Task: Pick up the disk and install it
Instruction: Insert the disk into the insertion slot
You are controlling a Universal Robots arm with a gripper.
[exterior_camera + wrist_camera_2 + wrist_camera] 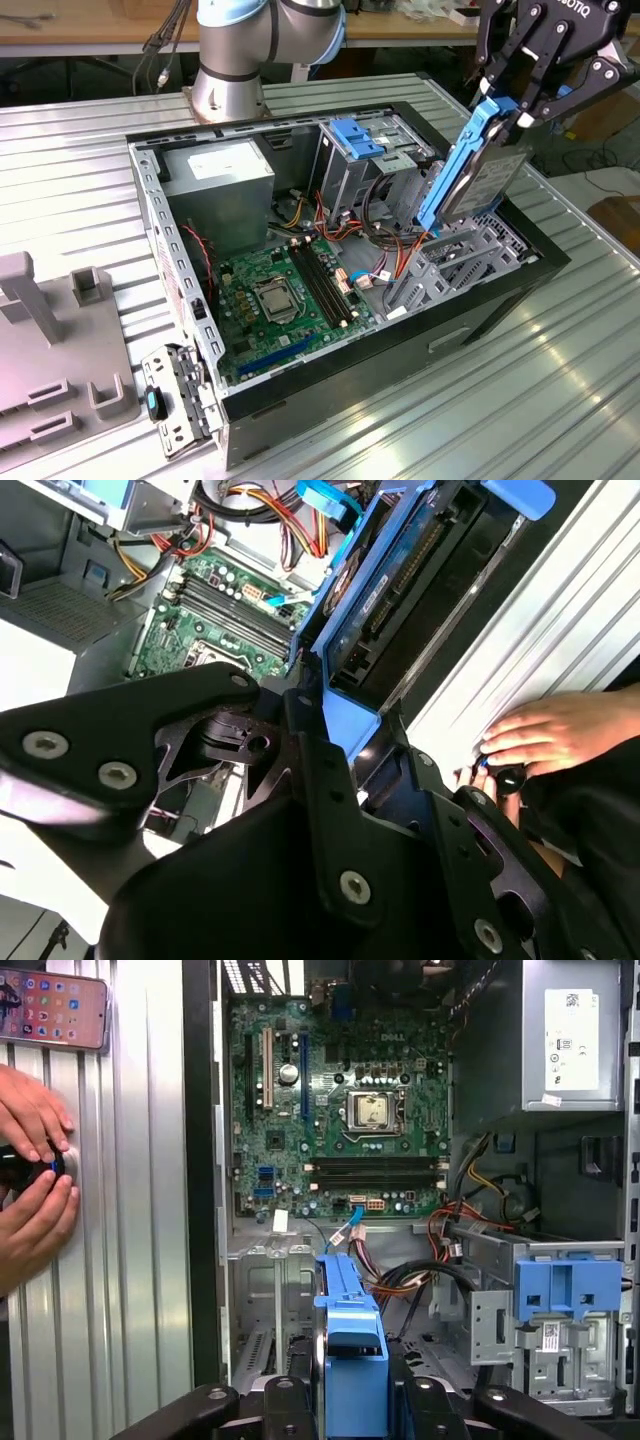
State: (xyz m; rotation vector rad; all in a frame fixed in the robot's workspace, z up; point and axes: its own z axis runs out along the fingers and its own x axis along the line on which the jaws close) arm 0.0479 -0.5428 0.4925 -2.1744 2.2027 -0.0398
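Aloft over the open computer case (pixel 330 385), toward the exterior view's right. Had the gripper (pixel 510 108) pinched onto the disk (pixel 485 180) at its blue upper end. Hung tilted just beneath that grip, lower end nearest the case.

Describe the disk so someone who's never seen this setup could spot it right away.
Find the open computer case. Above its corner at the exterior view's right, the gripper holds the disk tilted on edge. It's the slim slab with blue rails, unlike the boxy grey power supply.
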